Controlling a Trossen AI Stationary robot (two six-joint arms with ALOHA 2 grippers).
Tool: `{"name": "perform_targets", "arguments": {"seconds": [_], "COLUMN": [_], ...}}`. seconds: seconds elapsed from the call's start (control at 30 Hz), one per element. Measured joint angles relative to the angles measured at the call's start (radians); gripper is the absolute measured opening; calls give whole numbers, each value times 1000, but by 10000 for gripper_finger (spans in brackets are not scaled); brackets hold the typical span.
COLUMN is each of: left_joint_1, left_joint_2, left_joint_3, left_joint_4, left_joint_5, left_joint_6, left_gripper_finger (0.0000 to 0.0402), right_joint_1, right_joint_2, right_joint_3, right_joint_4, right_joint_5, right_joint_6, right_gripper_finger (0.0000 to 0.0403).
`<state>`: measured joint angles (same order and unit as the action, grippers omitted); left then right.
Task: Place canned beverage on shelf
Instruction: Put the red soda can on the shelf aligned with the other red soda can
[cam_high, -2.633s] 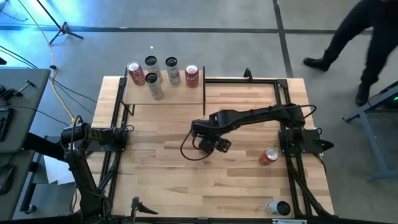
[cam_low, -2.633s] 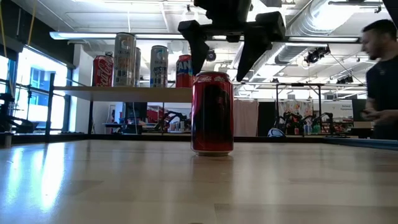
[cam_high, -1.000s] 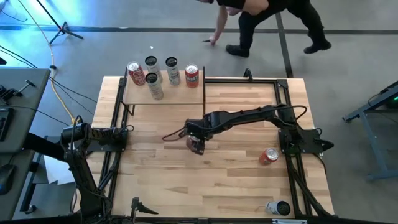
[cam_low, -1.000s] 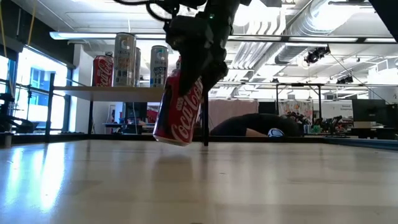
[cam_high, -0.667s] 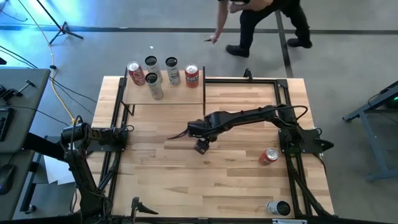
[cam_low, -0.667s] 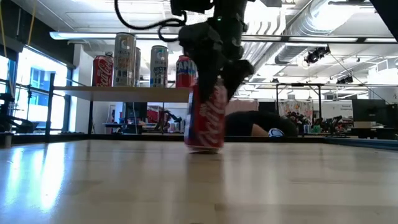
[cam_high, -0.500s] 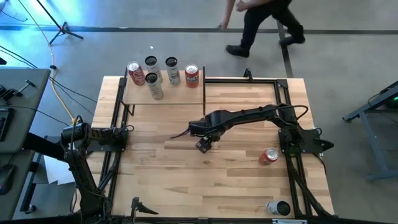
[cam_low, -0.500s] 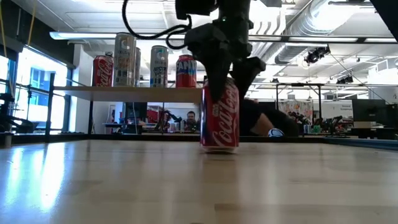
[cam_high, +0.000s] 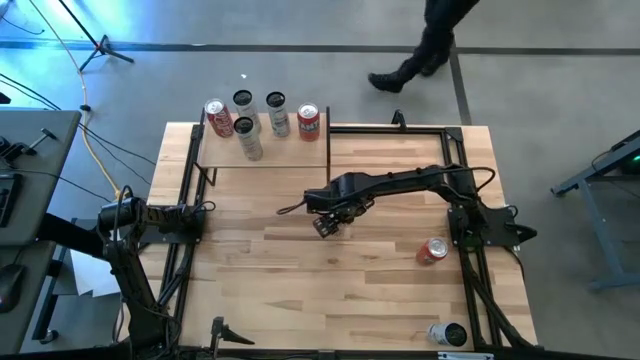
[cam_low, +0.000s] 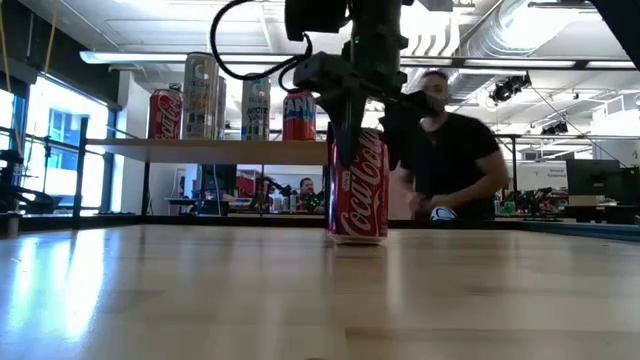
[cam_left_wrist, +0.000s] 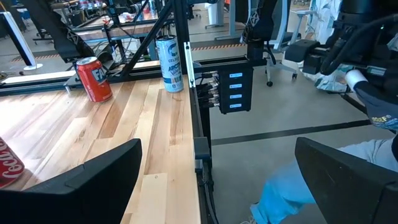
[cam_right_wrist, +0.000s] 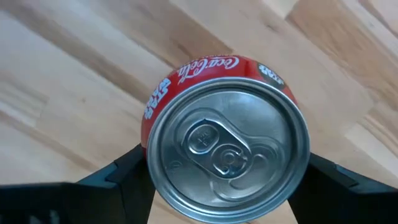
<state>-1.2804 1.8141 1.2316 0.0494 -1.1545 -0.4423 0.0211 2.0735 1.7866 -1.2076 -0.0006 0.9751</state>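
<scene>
Now the right gripper (cam_low: 360, 110) is clamped from above on the upper body of a red cola can (cam_low: 358, 186), its fingers (cam_right_wrist: 127, 174) pressing the can's 2 sides in the right wrist view, a top grip that keeps the can upright for carrying. The can stands at or just above the plank tabletop (cam_high: 260, 290) near the table's middle; contact cannot be told. 1 second earlier it hung tilted in the same grip, farther toward the left of the low view, so the arm has since levelled it. The shelf (cam_high: 285, 152), at the table's far left corner, already carries 5 upright cans (cam_high: 243, 100) and lies well apart from the held can, with a bare stretch beside the red can at its right end. 2 more cans (cam_high: 432, 250) lie near the right arm's base. The left gripper (cam_left_wrist: 205, 186) waits at the table's left edge, its fingers spread wide and empty. A person who was crouching behind the table now stands.
</scene>
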Motion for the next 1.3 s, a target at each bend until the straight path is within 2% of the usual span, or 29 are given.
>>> {"name": "perform_targets", "arguments": {"seconds": [0.27, 0.63, 0.77, 1.0, 1.3], "left_joint_1": [0, 0, 0, 0, 0], "left_joint_2": [0, 0, 0, 0, 0], "left_joint_3": [0, 0, 0, 0, 0], "left_joint_4": [0, 0, 0, 0, 0], "left_joint_5": [0, 0, 0, 0, 0], "left_joint_6": [0, 0, 0, 0, 0], "left_gripper_finger": [399, 399, 399, 399, 399], "right_joint_1": [1, 5, 8, 28, 32], "right_joint_2": [0, 6, 6, 6, 6], "right_joint_3": [0, -2, -2, -2, -2], "right_joint_4": [-14, -43, -45, -28, 86], "right_joint_5": [-23, -63, -80, -24, -30], "right_joint_6": [15, 12, -26, -60, -60], "right_gripper_finger": [276, 300, 301, 303, 303]}}
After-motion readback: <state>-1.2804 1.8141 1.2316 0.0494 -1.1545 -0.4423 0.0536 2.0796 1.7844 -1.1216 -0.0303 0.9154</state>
